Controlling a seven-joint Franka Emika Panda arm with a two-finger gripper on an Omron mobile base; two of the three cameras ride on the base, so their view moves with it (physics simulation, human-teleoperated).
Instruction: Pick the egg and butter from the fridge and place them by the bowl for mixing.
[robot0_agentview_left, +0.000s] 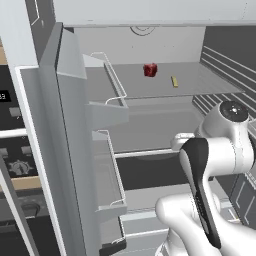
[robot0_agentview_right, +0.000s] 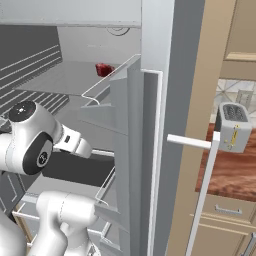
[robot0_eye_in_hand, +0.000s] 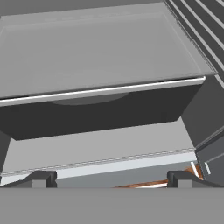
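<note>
The fridge (robot0_agentview_left: 160, 45) stands open with its pale grey shelves in front of me. The butter (robot0_agentview_left: 174, 81), a small yellow-tan stick, lies on the upper shelf (robot0_agentview_left: 210, 82), right of a red item (robot0_agentview_left: 150, 69). My gripper (robot0_eye_in_hand: 111, 179) is open, its two dark fingertips (robot0_eye_in_hand: 41, 178) spread wide with nothing between them. It points into the fridge below the butter's shelf, at a bare middle shelf (robot0_eye_in_hand: 100, 52) and the dark gap under it. My arm's wrist (robot0_agentview_left: 232, 112) is at the fridge's lower right. The egg and the bowl are out of view.
A fridge door with white wire-railed bins (robot0_agentview_left: 112, 107) juts out on the left, another (robot0_agentview_right: 132, 150) on the right, with its long white bar handle (robot0_agentview_right: 202, 195). Black oven controls (robot0_agentview_left: 15, 165) sit left. A toaster (robot0_agentview_right: 232, 125) stands on the wooden counter (robot0_agentview_right: 230, 175).
</note>
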